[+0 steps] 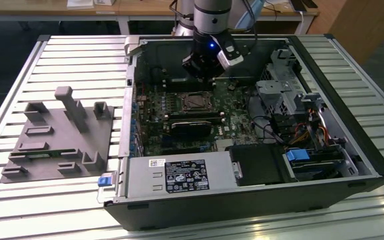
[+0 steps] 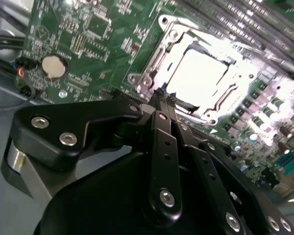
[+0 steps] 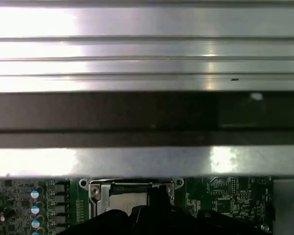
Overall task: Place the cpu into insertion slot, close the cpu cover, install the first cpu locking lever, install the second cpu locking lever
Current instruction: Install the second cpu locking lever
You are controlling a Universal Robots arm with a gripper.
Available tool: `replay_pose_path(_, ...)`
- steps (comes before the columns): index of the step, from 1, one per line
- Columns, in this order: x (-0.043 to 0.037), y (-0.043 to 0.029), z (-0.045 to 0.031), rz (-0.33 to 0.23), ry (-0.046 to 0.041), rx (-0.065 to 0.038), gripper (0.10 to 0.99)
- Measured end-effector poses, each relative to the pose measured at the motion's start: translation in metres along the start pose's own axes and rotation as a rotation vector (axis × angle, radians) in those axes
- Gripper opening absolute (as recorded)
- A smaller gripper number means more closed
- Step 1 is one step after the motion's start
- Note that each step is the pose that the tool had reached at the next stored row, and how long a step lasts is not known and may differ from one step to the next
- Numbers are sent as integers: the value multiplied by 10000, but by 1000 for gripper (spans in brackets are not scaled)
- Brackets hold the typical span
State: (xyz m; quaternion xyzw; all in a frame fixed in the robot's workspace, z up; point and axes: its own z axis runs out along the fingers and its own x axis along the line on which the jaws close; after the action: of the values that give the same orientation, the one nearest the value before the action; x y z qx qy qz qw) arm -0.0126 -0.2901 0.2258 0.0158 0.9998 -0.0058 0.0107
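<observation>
Gripper (image 2: 162, 95) shut: fingertips (image 2: 159, 104) drawn together, nothing visible between them, so no sign of a held part. Hanging low inside the open computer case (image 1: 369, 150), just off the near edge of the insertion slot (image 1: 195, 102), tips right at the socket rim in the second wrist view; contact with the metal not confirmable. cpu (image 2: 201, 73) already seated in the socket, bright metal top showing square and flat through the window. cpu cover (image 2: 159, 61) apparently down over it, frame lying flat around the chip, not tilted up. So placing looks done and closing looks done or near enough; judging this as the lever stage. Lever state not legible: too much glare across the socket to pick out either wire arm or its hook. Closed tips at the rim fit a push or hook on a lever better than a pinch. Calls for a fine approach along the socket edge, steady downward-and-sideways pressure, no scraping across the green motherboard (image 2: 78, 39) components just beside the frame, and no load on the chip face itself.
</observation>
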Motion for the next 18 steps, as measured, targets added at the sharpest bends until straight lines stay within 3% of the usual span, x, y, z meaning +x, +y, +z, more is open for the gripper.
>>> replay_pose_path(12, -7, -315, 4, 0, 0, 1, 106)
replay_pose_path(18, -8, -342, -15, -3, 6, -15, 106)
